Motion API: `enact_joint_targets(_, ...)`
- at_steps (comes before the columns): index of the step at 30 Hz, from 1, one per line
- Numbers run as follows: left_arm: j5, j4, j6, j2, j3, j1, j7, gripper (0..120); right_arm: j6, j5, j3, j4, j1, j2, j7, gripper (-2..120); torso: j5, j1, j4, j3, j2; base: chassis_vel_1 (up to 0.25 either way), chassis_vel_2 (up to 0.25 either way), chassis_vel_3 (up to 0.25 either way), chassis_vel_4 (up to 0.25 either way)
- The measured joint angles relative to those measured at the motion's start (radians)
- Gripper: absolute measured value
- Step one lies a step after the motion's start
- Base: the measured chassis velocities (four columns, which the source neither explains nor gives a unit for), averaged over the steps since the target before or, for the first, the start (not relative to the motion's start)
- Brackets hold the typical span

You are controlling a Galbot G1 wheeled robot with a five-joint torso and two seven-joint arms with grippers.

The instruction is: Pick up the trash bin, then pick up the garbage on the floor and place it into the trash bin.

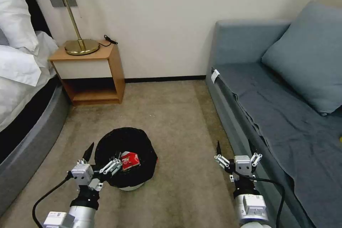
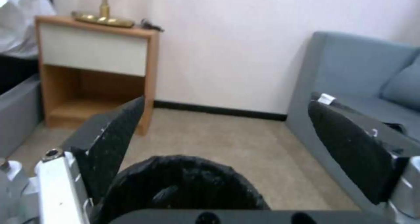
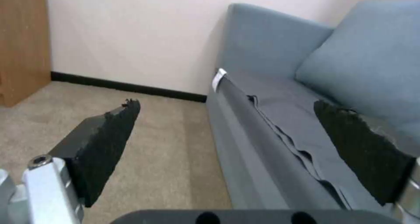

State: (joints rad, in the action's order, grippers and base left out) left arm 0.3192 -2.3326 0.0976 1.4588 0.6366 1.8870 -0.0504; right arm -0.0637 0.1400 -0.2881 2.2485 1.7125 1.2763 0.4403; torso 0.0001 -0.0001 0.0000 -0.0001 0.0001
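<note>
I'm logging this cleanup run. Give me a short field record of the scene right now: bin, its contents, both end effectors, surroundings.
trash bin: on the carpet, black liner, standing upright
contents: red-white wrapper lies inside
left end effector: open, higher than the bin's rim
right end effector: open, holding nothing, beside the sofa
surroundings: nightstand with lamp by the wall
</note>
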Motion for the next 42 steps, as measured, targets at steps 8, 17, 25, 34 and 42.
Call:
enact_joint_targets(8, 0.008, -0.033, -0.132, -0.006, -0.030, 0.008, 0.093, 100, -0.003, -0.007, -0.005, -0.008, -0.019, 0.001, -0.005, 100, -0.0001, 0.000, 0.0000, 0.000, 0.000, 0.000, 0.000, 0.000, 0.000)
enact_joint_targets(17, -0.017, -0.026, -0.138, -0.010, -0.060, -0.004, 0.118, 100, -0.002, -0.003, -0.005, -0.014, -0.020, 0.011, -0.006, 100, -0.0001, 0.000, 0.0000, 0.000, 0.000, 0.000, 0.000, 0.000, 0.000)
enact_joint_targets(25, -0.031, -0.009, -0.138, -0.016, -0.055, -0.014, 0.115, 100, -0.012, 0.025, -0.008, -0.022, -0.024, 0.012, -0.010, 100, -0.0001, 0.000, 0.0000, 0.000, 0.000, 0.000, 0.000, 0.000, 0.000)
enact_joint_targets(34, -0.033, -0.008, -0.139, -0.017, -0.053, -0.014, 0.114, 100, -0.013, 0.028, -0.009, -0.023, -0.025, 0.011, -0.012, 100, -0.0001, 0.000, 0.0000, 0.000, 0.000, 0.000, 0.000, 0.000, 0.000)
enact_joint_targets(42, -0.033, -0.007, -0.139, -0.017, -0.053, -0.015, 0.113, 100, -0.014, 0.028, -0.009, -0.023, -0.025, 0.011, -0.012, 100, -0.0001, 0.000, 0.0000, 0.000, 0.000, 0.000, 0.000, 0.000, 0.000)
